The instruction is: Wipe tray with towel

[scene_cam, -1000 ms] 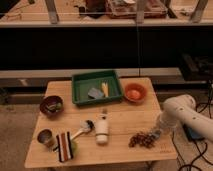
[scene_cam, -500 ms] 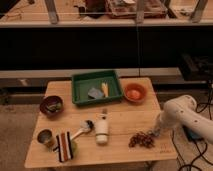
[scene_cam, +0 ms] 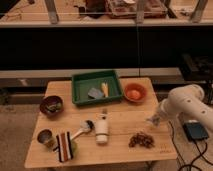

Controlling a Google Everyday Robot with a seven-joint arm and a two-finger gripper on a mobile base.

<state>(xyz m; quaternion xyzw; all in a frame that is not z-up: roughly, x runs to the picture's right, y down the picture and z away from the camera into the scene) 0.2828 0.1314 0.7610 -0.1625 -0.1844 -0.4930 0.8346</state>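
Observation:
A green tray (scene_cam: 80,95) sits at the back middle of the wooden table, with a grey piece (scene_cam: 95,92) and a yellow item (scene_cam: 105,89) inside it. A striped towel (scene_cam: 64,146) lies at the front left of the table. My gripper (scene_cam: 153,120) hangs off the white arm (scene_cam: 186,104) at the table's right side, well above the tabletop, far from both the tray and the towel. It holds nothing that I can see.
An orange bowl (scene_cam: 134,93) with an orange ball stands right of the tray. A dark bowl (scene_cam: 51,105) is at the left, a cup (scene_cam: 45,137) at the front left. A white bottle (scene_cam: 102,128), a brush (scene_cam: 83,129) and a brown cluster (scene_cam: 141,140) lie in front.
The arm and gripper have risen higher above the table. Nothing on the table has moved.

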